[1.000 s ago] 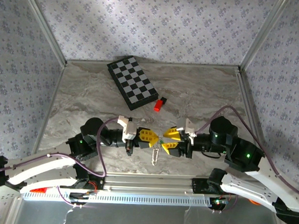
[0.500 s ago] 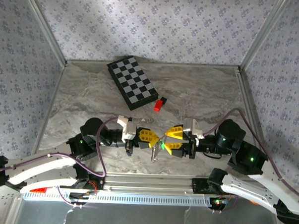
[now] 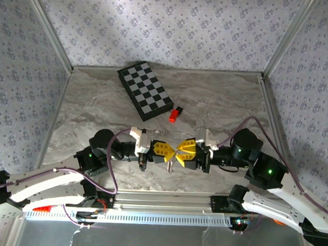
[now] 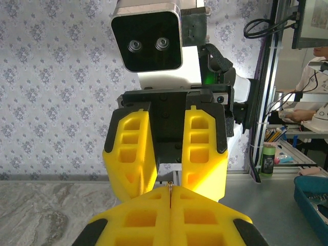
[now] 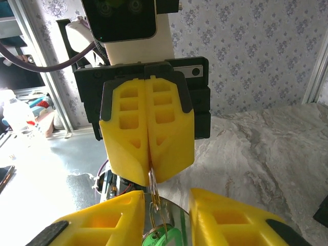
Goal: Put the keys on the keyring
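We are losing the tiny green-headed metal key (image 5: 163, 240) at the right wrist view's bottom edge, and the thin silvery keyring (image 5: 153, 193) is hiding its top inside the left end effector (image 5: 149, 173), whose grip is pressed together.

**Count of items by kind.** Arms, 2: left arm (image 3: 47, 180), right arm (image 3: 271, 172). Grippers, 2: left gripper (image 3: 172, 152), right gripper (image 3: 178, 152), each with 2 yellow fingers (image 4: 128, 154), 4 in all. Wrist cameras (image 4: 147, 33), 2. Checkerboard (image 3: 145, 90), 1. Red-and-black block (image 3: 176, 115), 1. Green-headed key (image 5: 163, 239), 1. Keyring (image 3: 171, 168), 1.
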Controlling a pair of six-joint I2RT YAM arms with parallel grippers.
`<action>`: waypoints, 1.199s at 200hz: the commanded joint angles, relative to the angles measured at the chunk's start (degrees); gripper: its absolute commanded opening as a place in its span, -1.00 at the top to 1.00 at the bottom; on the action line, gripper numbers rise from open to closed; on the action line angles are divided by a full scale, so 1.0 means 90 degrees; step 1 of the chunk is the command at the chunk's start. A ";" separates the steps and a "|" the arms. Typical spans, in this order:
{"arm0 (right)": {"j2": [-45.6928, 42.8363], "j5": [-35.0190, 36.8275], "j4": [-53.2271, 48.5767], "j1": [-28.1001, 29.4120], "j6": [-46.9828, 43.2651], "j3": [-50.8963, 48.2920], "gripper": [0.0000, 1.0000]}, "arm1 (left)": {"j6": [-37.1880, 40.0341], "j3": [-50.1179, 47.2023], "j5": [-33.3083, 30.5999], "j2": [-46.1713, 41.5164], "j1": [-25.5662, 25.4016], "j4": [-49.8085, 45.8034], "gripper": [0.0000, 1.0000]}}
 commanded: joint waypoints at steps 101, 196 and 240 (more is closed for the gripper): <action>-0.0076 0.0139 -0.0231 -0.0031 -0.0135 0.0102 1.00 | 0.0141 0.0312 -0.0074 -0.0030 -0.0020 -0.0449 1.00; 0.0710 0.0955 -0.2358 -0.0024 -0.0577 0.1383 1.00 | 0.1058 0.1367 -0.0982 -0.0053 -0.0020 -0.3424 0.49; 0.0983 0.1003 -0.2661 0.0036 -0.0680 0.1593 1.00 | 0.1099 0.1456 -0.0937 0.0070 -0.0015 -0.3500 0.43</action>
